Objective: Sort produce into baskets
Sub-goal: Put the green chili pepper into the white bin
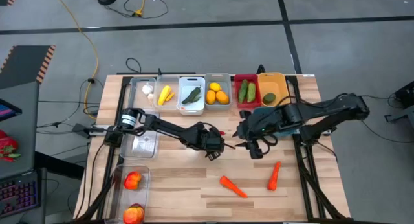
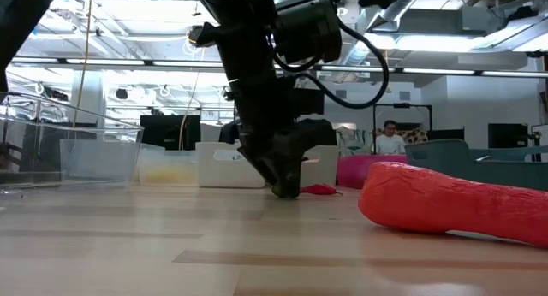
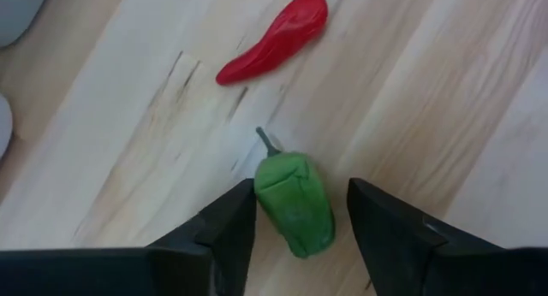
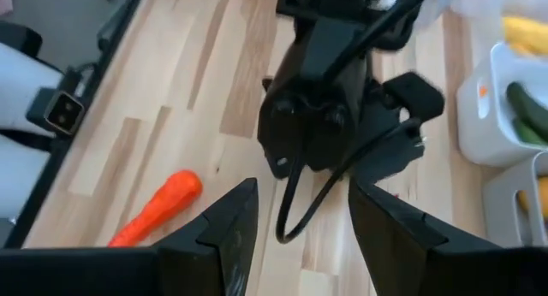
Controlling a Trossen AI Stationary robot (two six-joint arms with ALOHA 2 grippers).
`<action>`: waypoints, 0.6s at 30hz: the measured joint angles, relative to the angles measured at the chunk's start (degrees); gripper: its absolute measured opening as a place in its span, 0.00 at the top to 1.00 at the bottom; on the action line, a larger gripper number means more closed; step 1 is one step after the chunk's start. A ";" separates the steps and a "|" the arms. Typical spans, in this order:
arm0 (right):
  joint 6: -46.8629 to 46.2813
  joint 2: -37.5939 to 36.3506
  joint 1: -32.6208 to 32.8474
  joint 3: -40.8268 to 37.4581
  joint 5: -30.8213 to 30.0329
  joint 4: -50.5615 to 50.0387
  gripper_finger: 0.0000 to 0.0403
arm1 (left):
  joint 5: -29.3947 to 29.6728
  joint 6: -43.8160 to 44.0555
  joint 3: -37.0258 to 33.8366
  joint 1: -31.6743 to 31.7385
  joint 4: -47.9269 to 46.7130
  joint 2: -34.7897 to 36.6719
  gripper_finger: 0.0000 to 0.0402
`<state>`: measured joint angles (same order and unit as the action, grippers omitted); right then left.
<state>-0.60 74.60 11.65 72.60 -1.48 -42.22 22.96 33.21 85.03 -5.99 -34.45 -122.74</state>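
Note:
A small green chili point(image 3: 295, 202) with a short stem lies flat on the wooden table point(image 1: 194, 198) near its middle. My left gripper point(image 3: 295, 236) points down at it, open, one finger on each side; the low view shows it too point(image 2: 285, 186). A small red chili point(image 3: 274, 35) lies just beyond, also in the low view point(image 2: 321, 190). My right gripper point(image 1: 257, 151) hangs open and empty to the right of the left one. Two orange carrots point(image 1: 233, 186) point(image 1: 273, 175) lie nearer the front edge. My left gripper's fingers come from above and stand on either side of the green chili's body point(image 3: 282, 206). One finger point(image 3: 231, 223) is right against its side, and I cannot tell whether it touches. The chili lies flat on the table.
Baskets line the far edge: clear with garlic point(image 1: 143, 89), clear with yellow pieces point(image 1: 167, 94), white point(image 1: 192, 96), clear with lemons point(image 1: 218, 93), red point(image 1: 246, 91), orange-yellow point(image 1: 272, 91). A teal one point(image 1: 262, 111) sits under the right arm. Clear baskets point(image 1: 132, 180) stand at the left.

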 joint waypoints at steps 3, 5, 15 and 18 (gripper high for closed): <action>0.00 1.73 -0.01 0.00 0.01 -0.61 0.48 | -0.05 -1.18 0.00 -0.01 0.11 -0.01 0.63; -0.13 2.71 0.01 0.00 0.02 -1.31 0.48 | -0.07 -1.95 0.00 -0.01 0.12 -0.04 0.68; -6.92 5.39 0.72 0.00 0.17 -6.03 0.48 | 0.47 -7.29 0.14 0.12 -1.67 0.64 0.83; -6.93 5.09 1.17 0.00 0.15 -6.91 0.48 | 0.82 -8.73 0.87 0.46 -1.69 0.68 0.82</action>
<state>-7.53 79.69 12.82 72.60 -1.32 -49.12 23.78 24.48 85.91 -5.53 -36.14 -122.06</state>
